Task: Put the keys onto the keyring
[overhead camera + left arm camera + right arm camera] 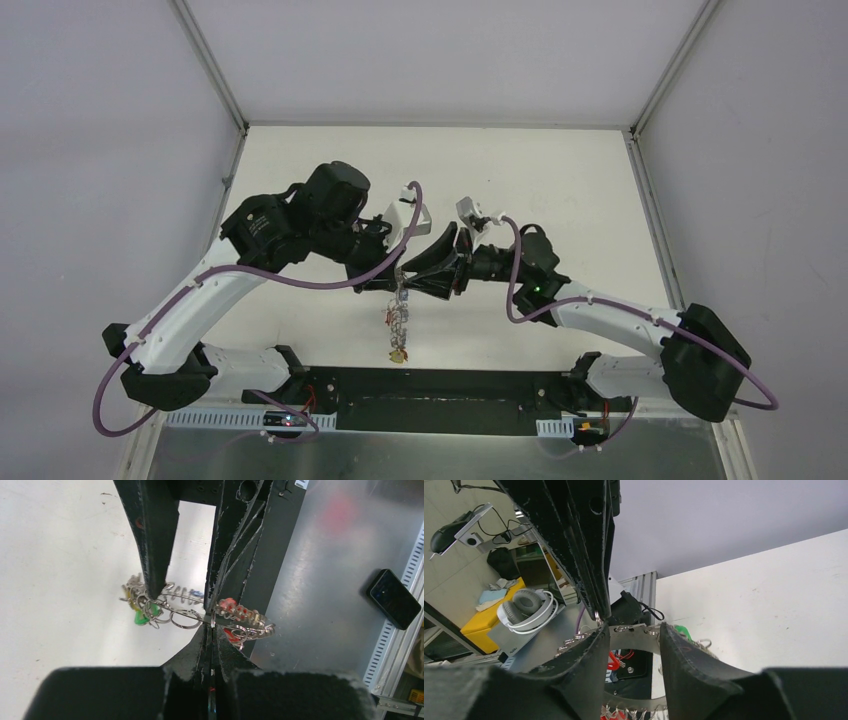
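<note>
The keyring [186,616] is a grey metal band fringed with small split rings and green, yellow and red tags. It hangs in mid-air between both arms, above the white table [560,200]. My left gripper [211,626] is shut, pinching a small split ring on the keyring. My right gripper [634,627] stands open, its two fingers [591,660] straddling the band of the keyring [639,636]. In the top view a fringe of the keyring [399,325] dangles below the two grippers. I cannot tell which hanging pieces are the keys.
A bare metal plate [320,580] lies at the table's near edge, with a small black device [393,598] on it. The arms' black base bar [430,395] runs along the front. White headphones [526,607] lie beyond the table.
</note>
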